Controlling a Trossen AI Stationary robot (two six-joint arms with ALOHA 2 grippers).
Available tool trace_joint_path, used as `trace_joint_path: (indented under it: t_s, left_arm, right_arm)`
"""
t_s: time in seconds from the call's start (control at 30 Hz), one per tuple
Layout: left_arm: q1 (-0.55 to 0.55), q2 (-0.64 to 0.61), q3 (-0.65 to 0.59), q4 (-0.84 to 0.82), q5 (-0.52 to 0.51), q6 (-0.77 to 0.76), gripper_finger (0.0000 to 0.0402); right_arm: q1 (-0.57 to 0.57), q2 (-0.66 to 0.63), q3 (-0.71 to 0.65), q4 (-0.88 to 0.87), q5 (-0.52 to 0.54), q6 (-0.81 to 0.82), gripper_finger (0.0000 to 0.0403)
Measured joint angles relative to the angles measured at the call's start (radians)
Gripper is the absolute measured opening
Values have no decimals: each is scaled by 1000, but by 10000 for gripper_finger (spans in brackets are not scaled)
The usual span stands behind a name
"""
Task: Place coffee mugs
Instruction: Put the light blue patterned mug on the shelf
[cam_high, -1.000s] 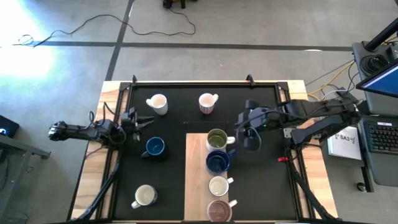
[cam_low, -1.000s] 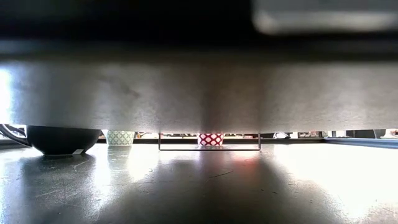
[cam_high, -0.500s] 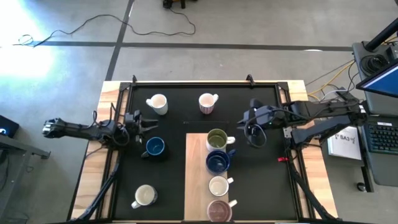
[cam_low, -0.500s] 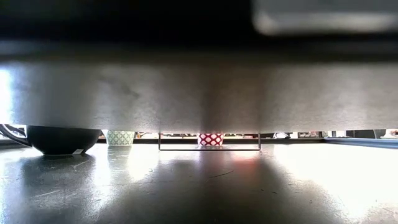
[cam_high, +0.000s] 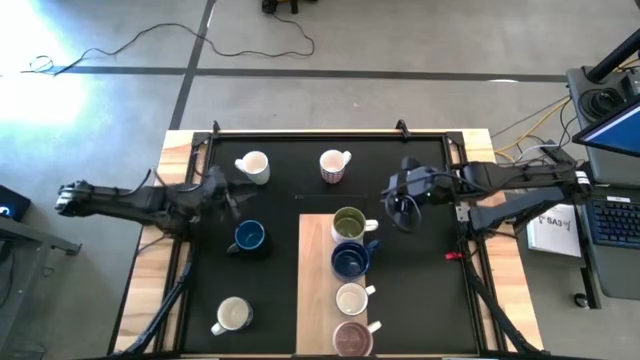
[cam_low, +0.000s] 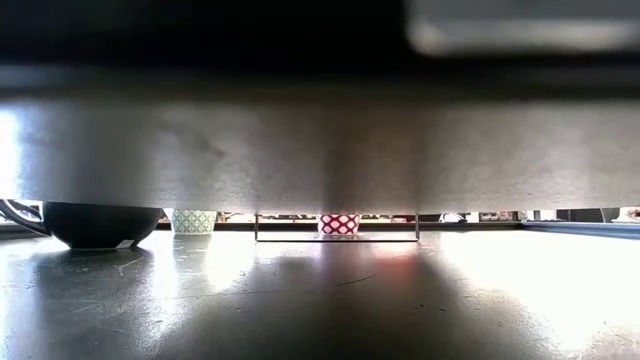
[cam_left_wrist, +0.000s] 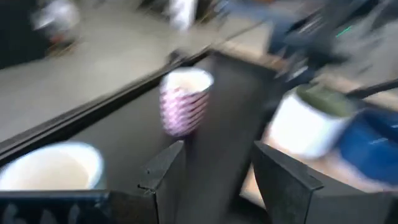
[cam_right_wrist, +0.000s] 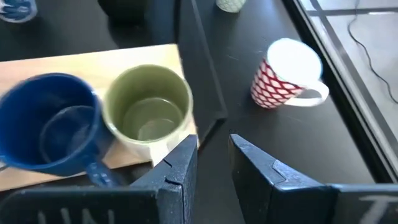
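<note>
In the high view a wooden board (cam_high: 315, 290) carries a row of mugs: olive green (cam_high: 349, 224), dark blue (cam_high: 350, 260), white (cam_high: 351, 299) and maroon-inside (cam_high: 351, 338). On the black mat stand a white mug (cam_high: 252, 166), the pink-patterned mug (cam_high: 334, 166), a second dark blue mug (cam_high: 248, 237) and another white mug (cam_high: 232, 315). My left gripper (cam_high: 236, 197) is open, between the far white mug and the dark blue one. My right gripper (cam_high: 401, 210) is open, just right of the olive mug (cam_right_wrist: 149, 112). Neither holds anything.
A metal frame (cam_high: 320, 133) borders the black mat. The low view is mostly blocked by a grey body close to the camera; beneath it show the dark blue mug's base (cam_low: 100, 222) and the pink-patterned mug (cam_low: 339, 222). Bare mat lies right of the board.
My right gripper has drawn a little toward the table's far edge, away from the olive mug. My left arm has swung, its gripper shifting slightly toward the table's right. No mug has moved.
</note>
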Motion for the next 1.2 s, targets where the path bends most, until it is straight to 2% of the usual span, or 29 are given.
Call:
trace_joint_path:
  t_s: [0.17,0.33,0.47,0.57,0.7,0.87,0.97,1.2]
  left_arm:
    - [40,121,147,-251,-7,-15,169]
    - [112,219,219,-357,27,24,169]
    - [202,296,247,-360,98,108,169]
    - [265,352,264,-363,104,182,169]
    - [349,406,274,-360,181,265,160]
    - [434,471,288,-354,206,320,147]
    - [459,510,295,-346,260,327,144]
    - [470,596,299,-309,264,353,143]
  right_arm:
    - [-91,-16,-44,17,-5,-10,84]
    - [-191,-54,-88,38,-58,-9,84]
    - [-256,-89,-146,117,-134,-8,84]
    - [-283,-109,-188,136,-135,-4,84]
    - [-300,-130,-238,138,-132,10,84]
    - [-330,-158,-301,141,-130,35,84]
    - [-349,-178,-332,141,-130,43,84]
    - [-393,-218,-373,137,-129,116,84]
